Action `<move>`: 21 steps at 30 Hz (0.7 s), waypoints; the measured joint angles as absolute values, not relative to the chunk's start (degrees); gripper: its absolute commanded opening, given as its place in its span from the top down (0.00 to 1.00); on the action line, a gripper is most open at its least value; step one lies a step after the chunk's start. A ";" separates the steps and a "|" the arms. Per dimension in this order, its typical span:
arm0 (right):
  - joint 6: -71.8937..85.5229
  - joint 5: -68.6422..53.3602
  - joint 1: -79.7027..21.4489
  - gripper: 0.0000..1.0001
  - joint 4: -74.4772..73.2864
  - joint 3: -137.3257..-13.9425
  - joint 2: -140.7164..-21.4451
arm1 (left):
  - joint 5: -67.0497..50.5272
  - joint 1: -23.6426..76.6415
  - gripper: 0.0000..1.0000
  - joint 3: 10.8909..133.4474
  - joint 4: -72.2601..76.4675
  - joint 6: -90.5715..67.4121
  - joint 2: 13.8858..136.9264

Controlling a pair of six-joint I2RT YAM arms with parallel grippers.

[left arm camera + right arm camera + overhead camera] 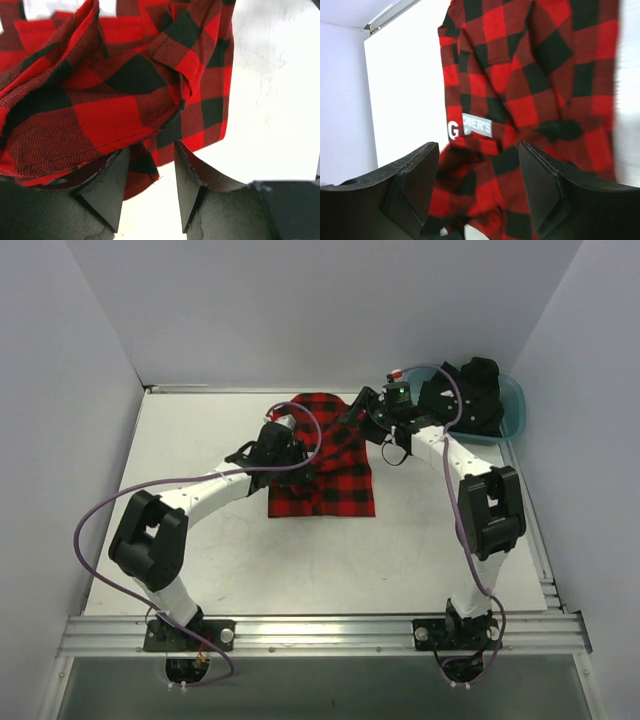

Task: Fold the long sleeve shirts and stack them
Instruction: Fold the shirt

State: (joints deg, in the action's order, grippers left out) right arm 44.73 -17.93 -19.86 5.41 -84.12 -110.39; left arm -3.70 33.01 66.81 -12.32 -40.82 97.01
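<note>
The red-and-black flannel shirt [325, 462] lies partly folded in the middle of the table. My left gripper [291, 454] is at its left edge. In the left wrist view the gripper [151, 150] is open; a bunched fold of flannel [100, 100] rests against the left finger, and bare table shows between the jaws. My right gripper [364, 408] is over the shirt's far right corner. In the right wrist view it [479, 150] is open just above the flannel [535, 90], near the white label [477, 126]. The black shirt [468, 392] sits heaped in the tub.
The teal plastic tub [512, 408] stands at the table's far right corner. White walls close in the table at the back and both sides. A metal rail [320, 632] runs along the near edge by the arm bases.
</note>
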 measured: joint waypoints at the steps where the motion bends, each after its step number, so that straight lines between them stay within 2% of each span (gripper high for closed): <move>1: 43.68 -17.63 -19.44 0.35 4.80 -82.91 -108.68 | -3.86 32.53 0.50 67.29 -12.34 -40.82 97.27; 8: 39.35 -17.41 -19.38 0.35 2.22 -69.82 -93.38 | -5.02 29.47 0.51 72.79 -12.78 -39.97 100.38; 14: 36.64 -16.84 -20.82 0.35 0.10 -61.87 -88.47 | -5.89 27.35 0.50 84.47 -13.13 -38.68 108.77; 17: 34.94 -15.81 -21.06 0.35 -2.26 -60.34 -88.16 | -5.87 26.44 0.42 91.07 -13.10 -37.43 113.60; 18: 34.35 -15.38 -21.04 0.35 -2.98 -60.25 -88.14 | -5.67 26.13 0.39 92.64 -13.13 -36.73 114.59; 19: 33.80 -14.87 -21.04 0.35 -3.62 -60.25 -88.03 | -5.37 25.89 0.31 93.73 -13.15 -36.01 115.11; 21: 32.69 -13.87 -21.04 0.36 -4.49 -60.25 -87.48 | -4.43 25.50 0.25 94.39 -13.06 -34.11 114.80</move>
